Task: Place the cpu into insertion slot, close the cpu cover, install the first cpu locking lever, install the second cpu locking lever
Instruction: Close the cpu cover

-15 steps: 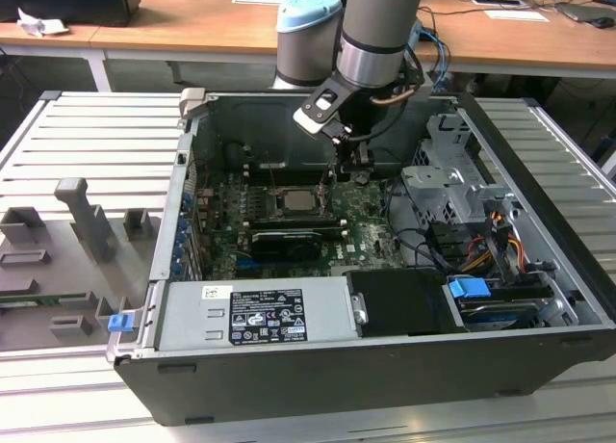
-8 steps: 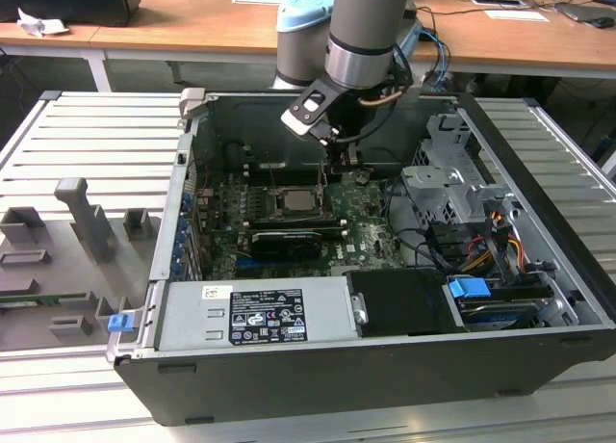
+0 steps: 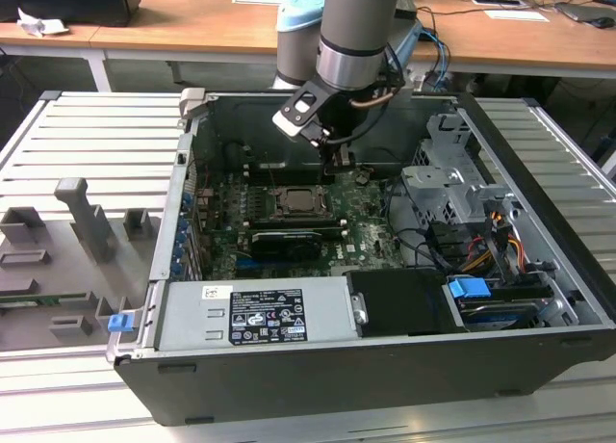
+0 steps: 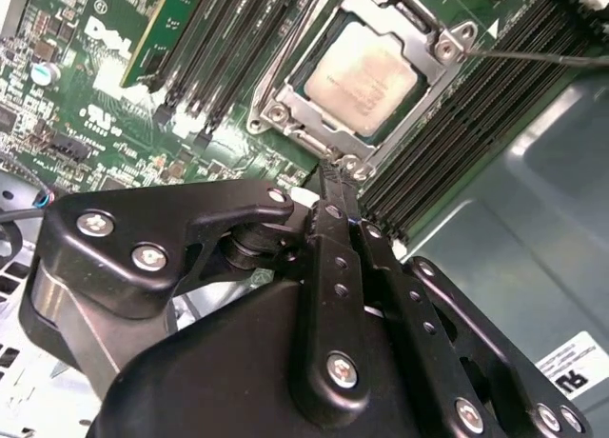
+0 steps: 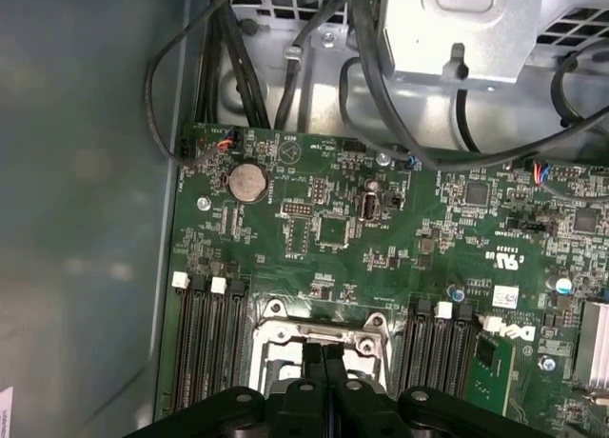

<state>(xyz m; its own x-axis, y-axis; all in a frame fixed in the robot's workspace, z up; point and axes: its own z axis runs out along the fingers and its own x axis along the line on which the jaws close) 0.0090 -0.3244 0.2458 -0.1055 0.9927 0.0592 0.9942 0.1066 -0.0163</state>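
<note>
White maker's logo [image 4: 109, 38] on the green circuit board [image 4: 90, 114], fine-print sticker [image 3: 267, 316] on the power supply [image 3: 185, 313], too small to read

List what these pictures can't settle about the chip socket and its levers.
1. Second wrist view: the gripper is closed on nothing by the socket corner, but whether its tips touch the socket is unclear.
2. Second wrist view: the thin metal rod runs off the picture's edge, so its end is cut off.
3. First wrist view: the gripper hides most of the socket.
4. Exterior view: the socket is too small to judge latching.
</note>
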